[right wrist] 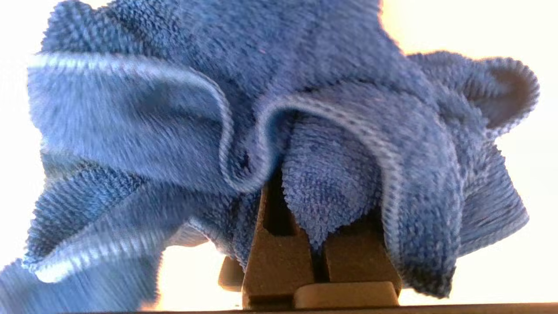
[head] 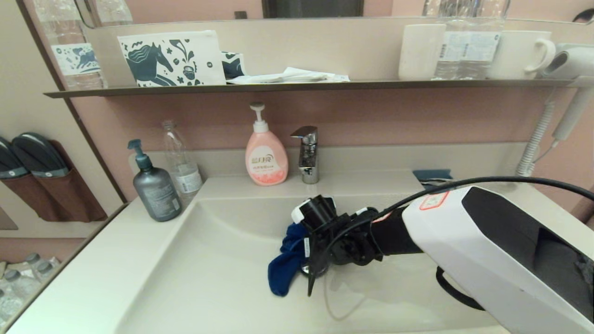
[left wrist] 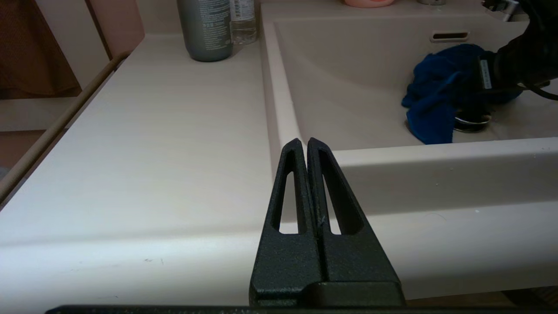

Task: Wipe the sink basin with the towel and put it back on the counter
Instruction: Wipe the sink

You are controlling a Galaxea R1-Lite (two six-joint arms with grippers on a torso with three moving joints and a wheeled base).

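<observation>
Right gripper (head: 304, 253) pinching blue towel (head: 284, 262) low in sink basin (head: 222, 260), right over drain plug (left wrist: 473, 122); keep cloth pressed flat, sweep toward walls, avoid snagging plug. Left gripper (left wrist: 307, 146) pressed together, parked at counter (left wrist: 174, 144) front edge

Head view: from high up, looking down at the sink basin (head: 209, 260). Left wrist view: low, just outside the front rim, sharing the towel (left wrist: 440, 96). Right wrist view: pressed very near that towel (right wrist: 279, 131).
</observation>
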